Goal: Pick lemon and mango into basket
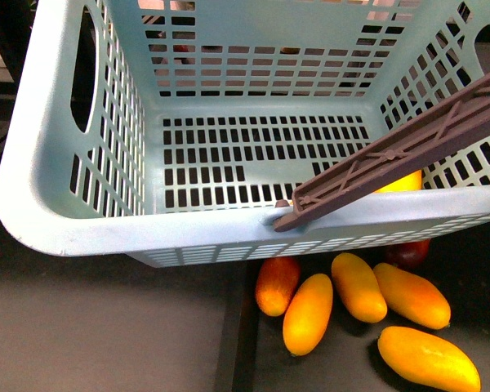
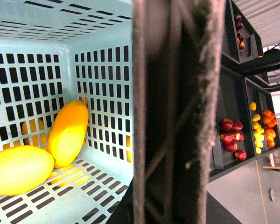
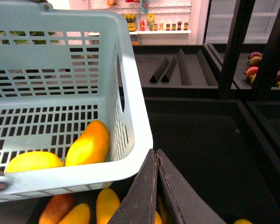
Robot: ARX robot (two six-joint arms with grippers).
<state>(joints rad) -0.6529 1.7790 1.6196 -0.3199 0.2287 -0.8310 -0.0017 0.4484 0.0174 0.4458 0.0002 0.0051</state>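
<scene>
Basket [image 1: 65, 220]: light turquoise plastic, slotted lattice walls and floor, brown ribbed handle [image 1: 408, 147] lying across its near rim. Lemon [image 3: 33, 162], smooth yellow oval, is resting on the basket floor, touching an orange-yellow mango [image 3: 89, 143] leaning beside it. Loose mangoes [image 1: 358, 286] are lying in the dark bin beneath. Right pincer [image 3: 156, 186] is sitting closed, empty. Left pincer: cannot tell. No legible writing.

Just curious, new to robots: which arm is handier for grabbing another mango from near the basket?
Probably the right. Its gripper is shut, empty, just outside the basket above the loose mangoes. The left arm's camera sits tight against the brown handle, so it seems busy there.
</scene>
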